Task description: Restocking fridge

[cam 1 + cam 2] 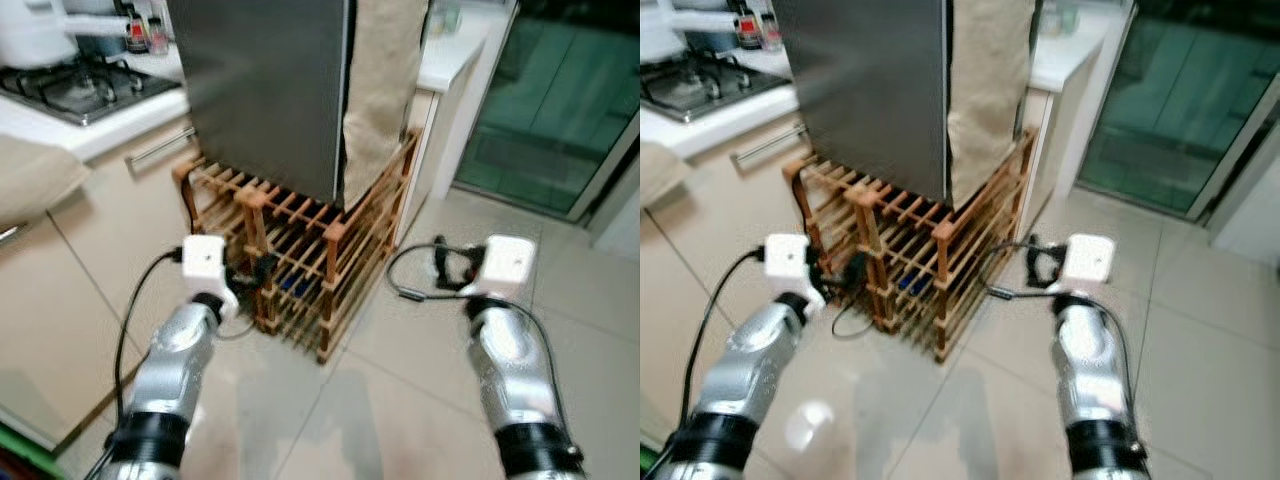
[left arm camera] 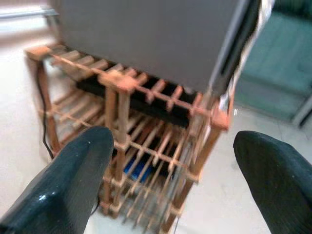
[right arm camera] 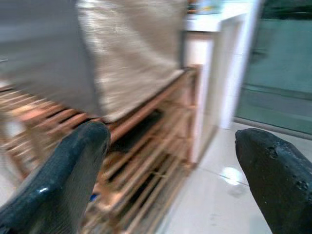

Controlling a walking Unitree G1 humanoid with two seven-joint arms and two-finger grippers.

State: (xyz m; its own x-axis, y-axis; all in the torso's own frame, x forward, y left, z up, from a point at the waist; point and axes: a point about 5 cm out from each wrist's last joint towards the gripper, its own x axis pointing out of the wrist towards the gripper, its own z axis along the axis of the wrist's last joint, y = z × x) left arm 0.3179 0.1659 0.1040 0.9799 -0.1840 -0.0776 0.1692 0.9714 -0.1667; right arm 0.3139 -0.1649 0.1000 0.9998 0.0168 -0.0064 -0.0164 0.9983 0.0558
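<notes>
Both arms are held forward at about the same height, over pale floor tiles (image 1: 400,400). The left gripper (image 2: 170,170) is seen with its two black fingers wide apart and nothing between them. The right gripper (image 3: 170,175) is likewise spread and empty.

Straight ahead of both sets of jaws, and low, a wooden slatted rack (image 1: 300,250) stands on the floor. A small blue item (image 2: 139,168) lies inside its lower tier; what it is cannot be told.

On top of the rack, above and beyond the jaws, sits the fridge (image 1: 270,90), a grey metal box, upright, its long axis vertical. Its door appears shut; no handle can be made out. A beige cloth (image 1: 385,90) hangs down its side, on the side nearer the right gripper.

The fridge front lies more in line with the left gripper, and the left arm is judged the nearer. The coming move is judged to turn on reaching up and forward to the door edge.

Further off, beyond the left gripper, a counter with a gas hob (image 1: 80,90) is seen; beyond the right gripper, a glass door (image 1: 560,100).

No brand, label or writing can be read; the frames are soft.
</notes>
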